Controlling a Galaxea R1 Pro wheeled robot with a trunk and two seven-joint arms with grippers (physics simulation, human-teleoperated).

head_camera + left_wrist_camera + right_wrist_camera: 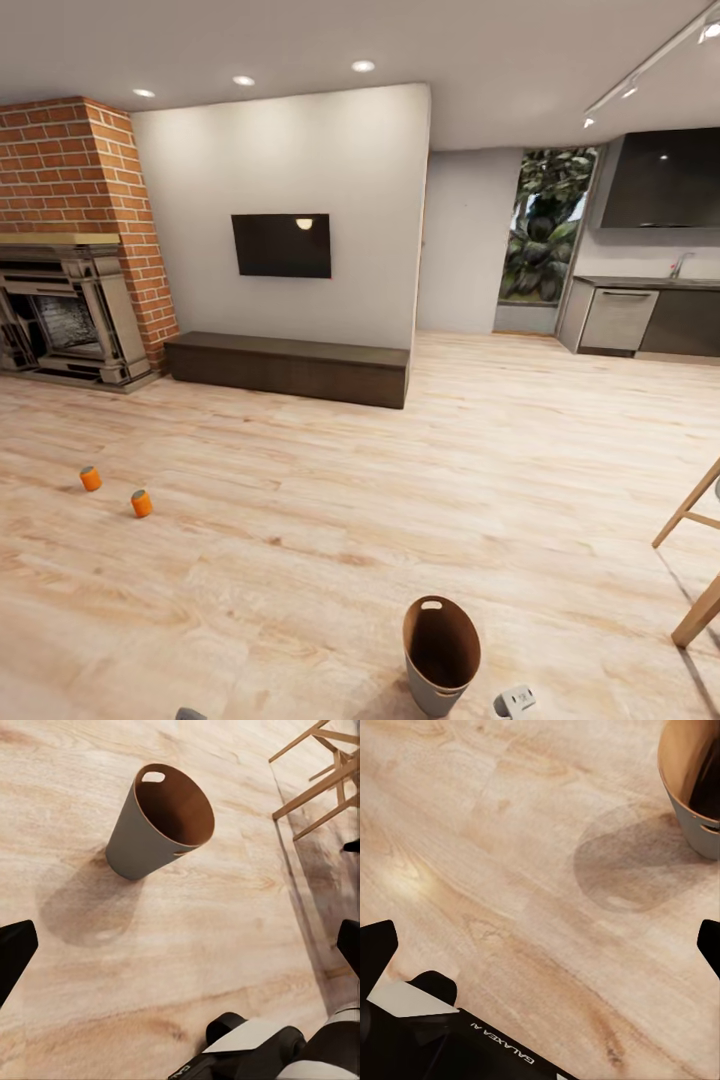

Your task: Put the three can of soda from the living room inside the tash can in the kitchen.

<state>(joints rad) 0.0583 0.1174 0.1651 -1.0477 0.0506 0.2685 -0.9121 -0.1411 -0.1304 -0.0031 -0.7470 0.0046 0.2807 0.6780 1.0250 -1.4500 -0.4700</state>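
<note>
Two orange cans of soda stand on the light wood floor at the left of the head view, one (pixel 91 479) a little behind the other (pixel 142 503), in front of the fireplace. The tash can (pixel 431 692), grey outside and brown inside, stands on the floor just in front of me; its inside looks empty. It also appears in the left wrist view (pixel 133 841) and the right wrist view (pixel 696 831). My left gripper (pixel 181 949) is open over bare floor near the bin. My right gripper (pixel 541 949) is open too, with the bin beside it.
A red brick fireplace (pixel 62 310) stands at the far left. A wall TV (pixel 281 245) hangs over a low dark bench (pixel 290 366). Kitchen cabinets (pixel 640 318) lie at the far right. Wooden chair legs (pixel 690 522) (pixel 322 772) stand close on my right.
</note>
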